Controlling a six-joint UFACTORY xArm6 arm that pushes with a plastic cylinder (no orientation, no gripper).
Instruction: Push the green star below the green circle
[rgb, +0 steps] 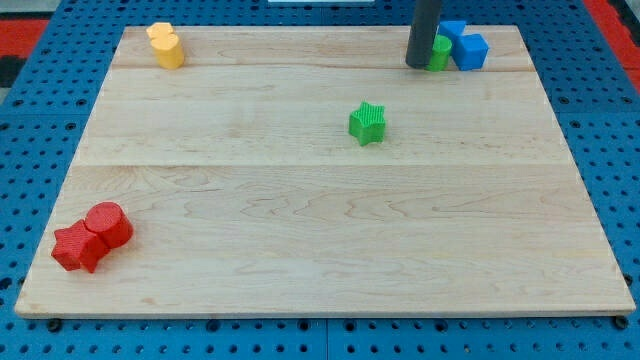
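Bare rod, holding nothing: my tip (416, 65) sat touching the green circle (439, 54), green star (368, 123) lay down-left of it.

i read this as a lab test bench: a pale wooden board (320, 230) lies on a blue perforated pegboard surface (40, 120) with red matting (40, 25) at the view's top corners, and small bright plastic blocks like the red cylinder (108, 222) sit on it.
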